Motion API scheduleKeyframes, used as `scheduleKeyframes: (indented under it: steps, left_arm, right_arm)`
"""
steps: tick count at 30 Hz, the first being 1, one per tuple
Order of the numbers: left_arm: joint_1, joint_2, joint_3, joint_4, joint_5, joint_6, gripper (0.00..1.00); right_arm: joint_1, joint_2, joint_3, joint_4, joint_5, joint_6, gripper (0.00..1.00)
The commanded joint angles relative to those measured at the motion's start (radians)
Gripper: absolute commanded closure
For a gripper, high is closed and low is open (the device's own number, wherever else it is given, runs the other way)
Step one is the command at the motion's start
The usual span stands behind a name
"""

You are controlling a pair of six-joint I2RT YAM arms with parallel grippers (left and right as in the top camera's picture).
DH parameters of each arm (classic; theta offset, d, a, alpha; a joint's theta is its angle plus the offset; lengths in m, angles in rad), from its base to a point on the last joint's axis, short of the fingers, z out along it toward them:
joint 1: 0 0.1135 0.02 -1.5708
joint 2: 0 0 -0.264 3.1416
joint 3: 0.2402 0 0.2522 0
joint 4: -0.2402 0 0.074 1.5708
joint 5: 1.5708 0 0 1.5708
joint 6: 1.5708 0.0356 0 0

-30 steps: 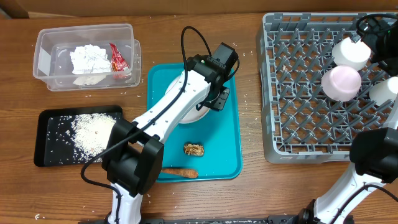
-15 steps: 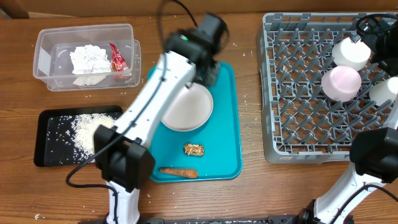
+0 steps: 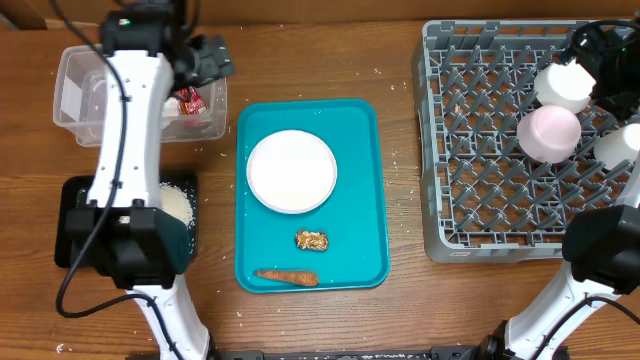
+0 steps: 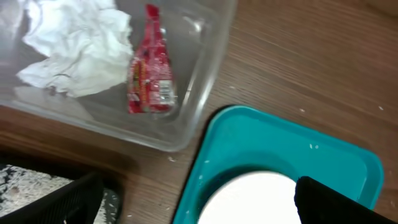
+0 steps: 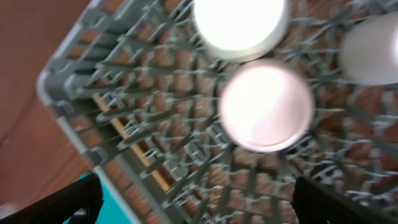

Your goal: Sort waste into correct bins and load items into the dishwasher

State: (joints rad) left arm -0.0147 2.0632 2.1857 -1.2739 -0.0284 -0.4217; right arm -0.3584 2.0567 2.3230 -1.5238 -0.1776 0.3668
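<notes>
My left gripper hangs open over the right end of the clear bin, nothing between its fingers. In the bin lie crumpled white tissue and a red wrapper. A white plate sits bare on the teal tray, with a gold-brown scrap and a carrot piece nearer me. My right gripper is open above the grey dish rack, over a pink cup and a white cup.
A black tray with spilled rice lies left of the teal tray, partly under my left arm. A third white cup stands at the rack's right edge. Rice grains are scattered over the wooden table.
My left arm swung from over the plate up and left to the clear bin, and its jaws opened wide. The plate is now uncovered. The right arm stayed put.
</notes>
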Motion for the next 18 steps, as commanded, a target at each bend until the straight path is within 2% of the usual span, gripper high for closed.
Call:
scheduleKeyframes:
  steps: [1,3,5,13,18]
  left_arm:
    - [0.058,-0.004,0.010,-0.011,0.029,-0.028,0.00]
    - [0.078,-0.004,0.010,-0.011,0.029,-0.029,0.00]
    - [0.087,-0.004,0.010,-0.008,0.028,-0.029,0.00]
    - [0.087,-0.004,0.010,-0.008,0.028,-0.028,0.00]
    - [0.084,-0.004,0.010,-0.008,0.028,-0.028,0.00]
  right_arm:
    - [0.006,-0.023,0.017,0.000,-0.291,-0.008,0.00]
    - [0.028,-0.023,0.007,0.025,-0.449,-0.094,0.02]
    - [0.095,-0.020,0.002,0.031,-0.509,-0.195,0.03]
    - [0.468,0.003,-0.039,0.055,-0.169,-0.211,0.00]
    - [0.663,0.019,-0.040,0.147,-0.126,-0.237,0.00]
